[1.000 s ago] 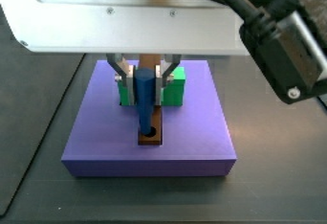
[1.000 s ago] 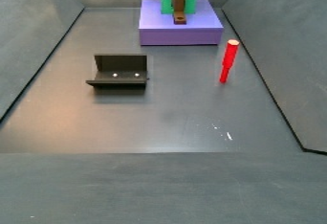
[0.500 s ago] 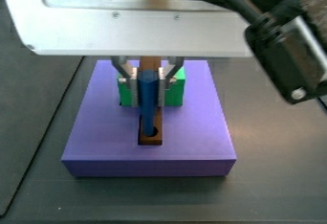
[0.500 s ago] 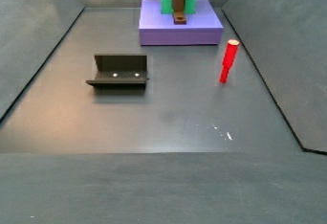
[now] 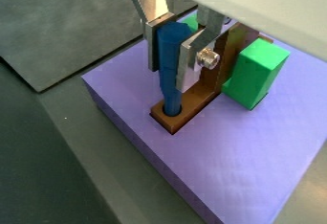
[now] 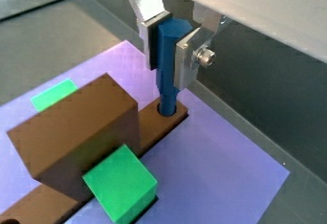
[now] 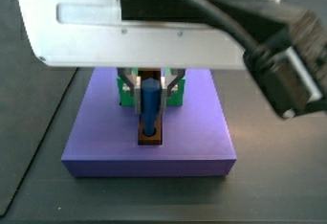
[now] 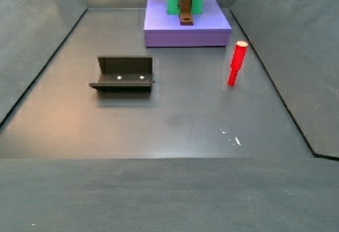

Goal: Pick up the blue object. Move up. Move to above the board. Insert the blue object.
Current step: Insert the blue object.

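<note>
One blue object (image 5: 170,60), upright, clamped between the gripper (image 5: 177,48) fingers, its lower end in the hole at the end of the board (image 5: 192,111). One board, lying on one purple slab (image 5: 243,170), two green blocks (image 5: 251,72) beside it. One red peg (image 8: 239,62) stands on the floor, well apart from the slab; one fixture (image 8: 125,74) farther off. In a side view the arm housing (image 7: 141,22) covers the gripper's upper part. In a side view (image 8: 185,0) the blue peg and gripper can't be made out.
</note>
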Motion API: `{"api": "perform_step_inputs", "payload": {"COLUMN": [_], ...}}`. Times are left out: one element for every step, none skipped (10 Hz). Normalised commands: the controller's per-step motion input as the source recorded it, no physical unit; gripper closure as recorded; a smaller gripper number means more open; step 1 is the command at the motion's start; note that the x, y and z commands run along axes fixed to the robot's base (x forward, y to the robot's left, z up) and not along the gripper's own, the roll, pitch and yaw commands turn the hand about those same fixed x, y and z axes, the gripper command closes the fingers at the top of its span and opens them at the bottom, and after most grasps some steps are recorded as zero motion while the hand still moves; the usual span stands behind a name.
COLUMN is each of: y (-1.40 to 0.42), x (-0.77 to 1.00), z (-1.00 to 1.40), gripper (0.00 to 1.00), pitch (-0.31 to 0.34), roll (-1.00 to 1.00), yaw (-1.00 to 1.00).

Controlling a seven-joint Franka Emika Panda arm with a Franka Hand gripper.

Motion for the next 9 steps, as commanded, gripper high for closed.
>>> {"api": "perform_step_inputs", "payload": {"y": [0.0, 0.0, 0.0, 0.0, 0.0, 0.0, 0.0, 0.0, 0.0], "x": [0.0, 0.02, 0.03, 0.02, 0.01, 0.18, 0.0, 0.0, 0.0], "z": [-0.49, -0.54, -0.55, -0.55, -0.43, -0.22, -0.33, 0.0, 0.0], "gripper": [1.0, 1.0, 1.0, 1.0, 1.0, 1.0, 1.0, 1.0, 1.0], "pitch": [0.0, 0.0, 0.0, 0.0, 0.0, 0.043, 0.0, 0.0, 0.0], "roll": [0.0, 0.0, 0.0, 0.0, 0.0, 0.05, 0.0, -0.01, 0.0], "yaw": [0.0, 0.0, 0.0, 0.0, 0.0, 0.0, 0.0, 0.0, 0.0]}}
